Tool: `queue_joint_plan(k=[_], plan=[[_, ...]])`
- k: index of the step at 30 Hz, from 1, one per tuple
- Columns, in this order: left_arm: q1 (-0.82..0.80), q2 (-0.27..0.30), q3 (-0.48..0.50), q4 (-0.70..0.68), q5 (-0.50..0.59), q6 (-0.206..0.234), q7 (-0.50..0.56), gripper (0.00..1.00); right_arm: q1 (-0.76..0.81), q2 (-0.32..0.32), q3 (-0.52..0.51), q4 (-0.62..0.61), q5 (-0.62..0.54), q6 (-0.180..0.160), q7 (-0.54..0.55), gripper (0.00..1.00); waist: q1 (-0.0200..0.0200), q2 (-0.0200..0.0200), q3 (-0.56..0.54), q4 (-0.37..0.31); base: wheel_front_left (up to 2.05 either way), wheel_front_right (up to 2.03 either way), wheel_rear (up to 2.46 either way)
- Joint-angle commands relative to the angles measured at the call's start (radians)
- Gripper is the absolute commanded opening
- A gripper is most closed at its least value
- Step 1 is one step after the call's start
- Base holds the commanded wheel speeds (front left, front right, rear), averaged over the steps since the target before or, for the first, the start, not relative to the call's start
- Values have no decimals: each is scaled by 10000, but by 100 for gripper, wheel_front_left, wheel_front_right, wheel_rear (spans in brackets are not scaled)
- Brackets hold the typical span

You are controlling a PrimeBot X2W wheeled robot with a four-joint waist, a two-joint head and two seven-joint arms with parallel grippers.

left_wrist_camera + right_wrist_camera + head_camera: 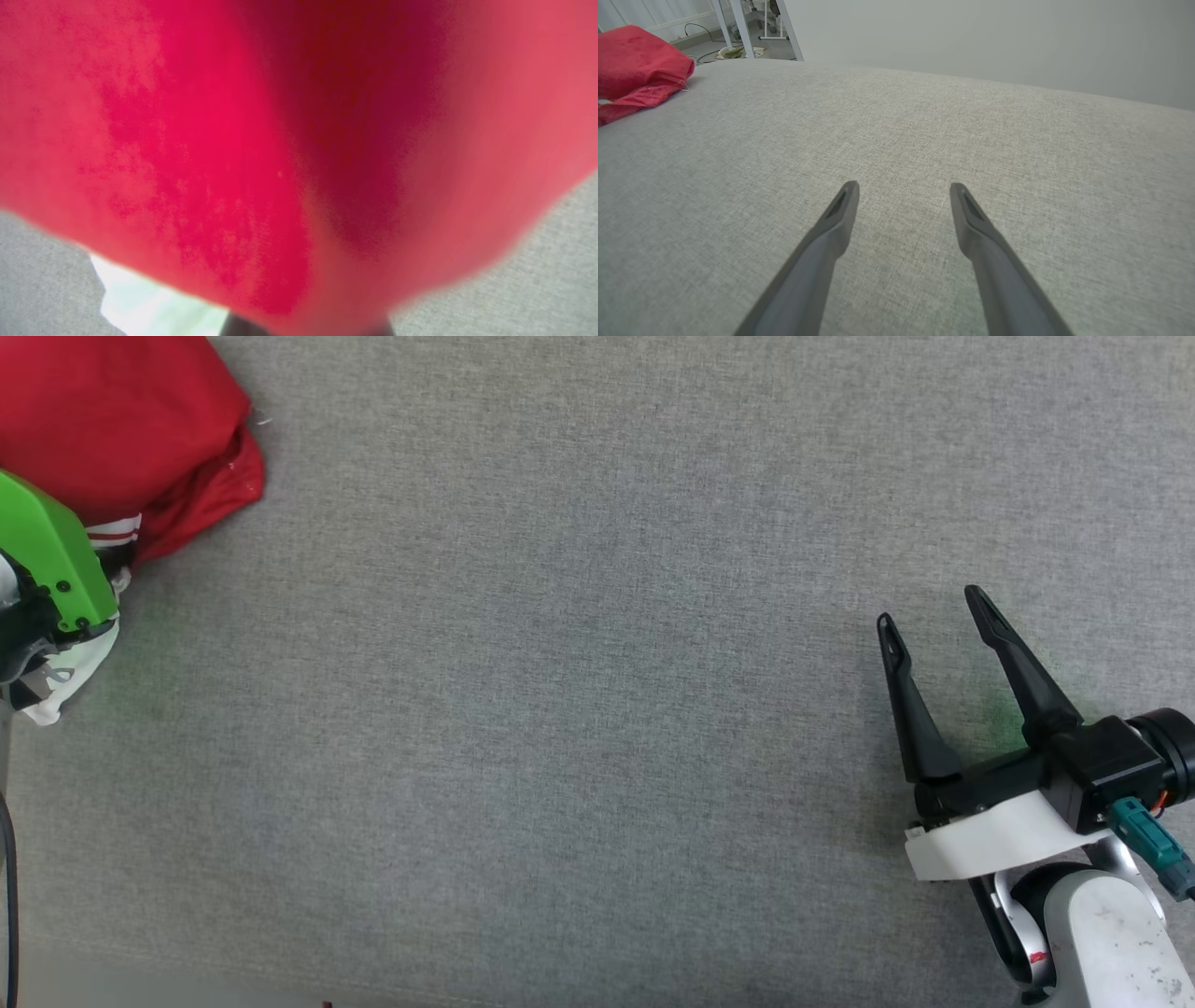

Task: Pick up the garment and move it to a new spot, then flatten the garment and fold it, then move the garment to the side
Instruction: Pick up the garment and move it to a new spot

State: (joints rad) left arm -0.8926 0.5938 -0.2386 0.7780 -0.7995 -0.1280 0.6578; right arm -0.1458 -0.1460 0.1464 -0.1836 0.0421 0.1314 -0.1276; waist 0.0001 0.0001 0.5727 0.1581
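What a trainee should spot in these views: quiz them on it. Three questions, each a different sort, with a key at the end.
1. Short answer: are the jaws of the right gripper open or shut?
2. Multiple choice: in the head view, the garment lies
A) at the upper left of the grey surface
B) in the middle of the surface
C) between the right gripper's fingers
3. True or false: the right gripper is touching the garment.

Key
1. Open; the two fingers stand well apart with nothing between them.
2. A
3. False; a wide stretch of bare grey surface separates them.
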Motion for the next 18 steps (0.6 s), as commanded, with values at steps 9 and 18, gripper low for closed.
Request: queue_joint_plan(k=[9,18], plan=[[495,-100,-189,-468,-12,-26,-1894,0,-13,168,-75,503,38,-7,-254,100,-1,-1,-1145,221,0,0,0],[794,497,-415,-2306,1157,50,-4742,0,456,590,-378,1478,332,-7,-796,100,-1,-1,-3063,214,0,0,0]])
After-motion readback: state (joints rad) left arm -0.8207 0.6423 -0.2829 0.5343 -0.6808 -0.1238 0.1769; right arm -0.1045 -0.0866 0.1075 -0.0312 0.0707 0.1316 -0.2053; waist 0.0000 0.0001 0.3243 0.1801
